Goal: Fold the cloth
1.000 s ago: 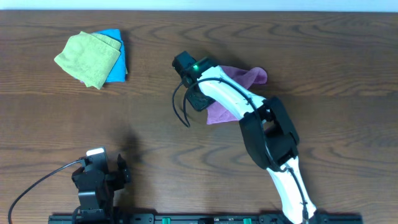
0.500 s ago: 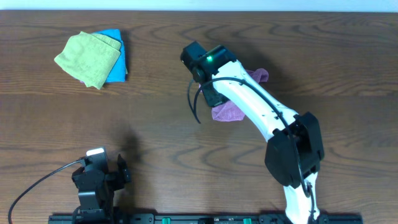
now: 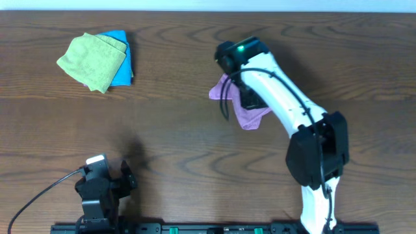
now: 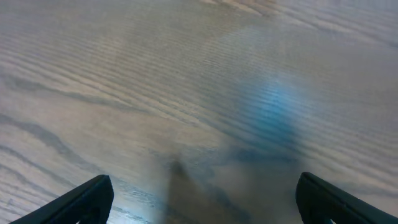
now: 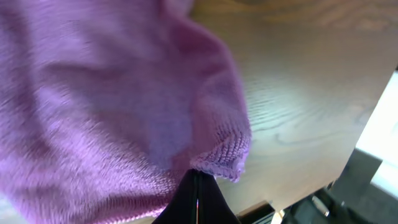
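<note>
Swinging right across the middle of the frame, the right arm has carried the cloth [image 3: 246, 117] along with it. The lilac bundle now sits just right of centre, peeking out on the left side of the white forearm. Down at the lower left, the left gripper [image 4: 208, 202] is parked with its fingers spread wide over the bare table [image 3: 195, 162]. Further up, the right gripper [image 5: 198, 186] has its fingertips pinched together on a hemmed edge of the cloth, the fabric bunched above them. It looks partly lifted off the wood, though that's hard to call from above. Far upper left, a light green cloth [image 3: 91, 62] lies on top of a bright blue cloth [image 3: 123, 73], well apart from the action.
</note>
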Controlling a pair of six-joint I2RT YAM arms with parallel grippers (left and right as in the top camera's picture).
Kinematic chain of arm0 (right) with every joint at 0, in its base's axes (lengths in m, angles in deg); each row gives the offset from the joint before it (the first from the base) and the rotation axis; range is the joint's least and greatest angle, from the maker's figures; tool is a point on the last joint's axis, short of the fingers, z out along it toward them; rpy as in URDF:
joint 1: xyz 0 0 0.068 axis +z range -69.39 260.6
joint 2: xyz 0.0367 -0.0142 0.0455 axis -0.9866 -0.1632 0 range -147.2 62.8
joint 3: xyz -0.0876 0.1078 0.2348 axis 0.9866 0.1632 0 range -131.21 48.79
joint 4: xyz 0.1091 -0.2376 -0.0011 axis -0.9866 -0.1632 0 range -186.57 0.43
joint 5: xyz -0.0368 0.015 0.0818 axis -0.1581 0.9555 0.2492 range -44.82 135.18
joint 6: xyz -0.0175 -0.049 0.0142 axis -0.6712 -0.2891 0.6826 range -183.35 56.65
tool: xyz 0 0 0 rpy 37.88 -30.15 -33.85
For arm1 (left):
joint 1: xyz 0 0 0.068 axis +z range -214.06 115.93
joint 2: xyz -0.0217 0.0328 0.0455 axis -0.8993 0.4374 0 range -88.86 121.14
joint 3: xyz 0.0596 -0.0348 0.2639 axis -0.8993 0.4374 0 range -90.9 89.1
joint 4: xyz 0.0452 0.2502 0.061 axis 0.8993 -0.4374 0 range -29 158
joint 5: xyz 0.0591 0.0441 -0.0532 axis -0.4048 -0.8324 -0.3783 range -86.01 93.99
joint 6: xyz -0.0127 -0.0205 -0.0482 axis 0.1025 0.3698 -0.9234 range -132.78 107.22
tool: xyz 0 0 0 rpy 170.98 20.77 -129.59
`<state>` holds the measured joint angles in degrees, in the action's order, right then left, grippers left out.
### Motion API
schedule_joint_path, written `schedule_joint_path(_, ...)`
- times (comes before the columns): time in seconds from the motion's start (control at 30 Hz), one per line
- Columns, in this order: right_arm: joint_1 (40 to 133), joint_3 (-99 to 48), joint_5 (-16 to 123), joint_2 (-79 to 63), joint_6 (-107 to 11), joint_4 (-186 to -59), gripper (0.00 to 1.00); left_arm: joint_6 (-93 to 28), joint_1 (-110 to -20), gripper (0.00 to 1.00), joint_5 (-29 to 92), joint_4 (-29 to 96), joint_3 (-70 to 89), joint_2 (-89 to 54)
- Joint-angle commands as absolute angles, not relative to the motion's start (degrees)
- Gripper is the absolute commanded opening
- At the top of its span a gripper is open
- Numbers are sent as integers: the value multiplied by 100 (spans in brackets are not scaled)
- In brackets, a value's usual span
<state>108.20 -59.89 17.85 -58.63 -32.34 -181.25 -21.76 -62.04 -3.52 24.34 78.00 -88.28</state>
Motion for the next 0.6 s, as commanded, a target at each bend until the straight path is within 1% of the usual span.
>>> schedule_joint_path(0.0,10396,-6011,1446,-5729,-3011,-18199,1,-2925,-6233,95,-343,2349,7923,-8866)
schedule_joint_path(0.17,9557,-6006,1112,-5729,-2998,-18219,1,-4033,-6233,95,29,2371,7923,-8866)
schedule_joint_path(0.37,8890,-6006,581,-5729,-2996,-18208,2,-5045,-6233,95,780,2465,7923,-8866)
schedule_joint_path(0.57,8175,-6006,308,-5729,-2998,-17848,1,-6239,-6233,95,1559,2491,7923,-8866)
